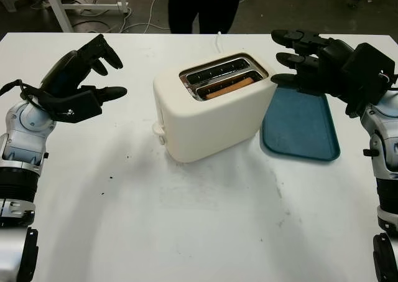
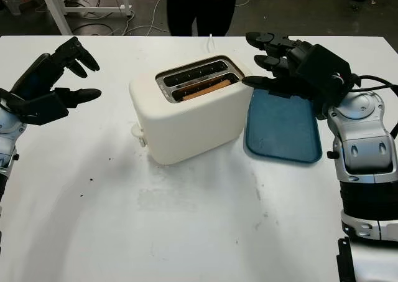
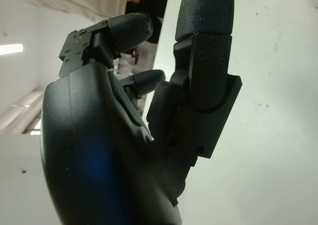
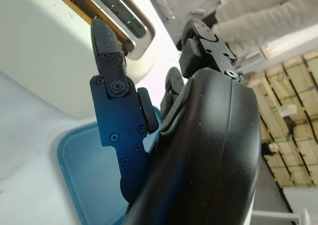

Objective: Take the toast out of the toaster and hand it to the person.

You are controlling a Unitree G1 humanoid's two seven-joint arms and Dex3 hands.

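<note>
A cream two-slot toaster (image 1: 211,117) stands in the middle of the white table. A slice of toast (image 1: 229,88) sits low in its nearer slot, only the brown top edge showing. My right hand (image 1: 292,59) hovers open just right of the toaster's top, above the blue tray (image 1: 301,129), holding nothing. In the right wrist view the toaster (image 4: 44,51) lies close by one black finger (image 4: 112,76). My left hand (image 1: 102,70) is open in the air, well left of the toaster. A person (image 1: 202,5) in dark clothes stands behind the table's far edge.
The blue tray lies flat to the right of the toaster, partly under my right hand. A white cord (image 1: 219,40) runs from the toaster toward the far edge. Table legs and cables (image 1: 93,8) are on the floor beyond.
</note>
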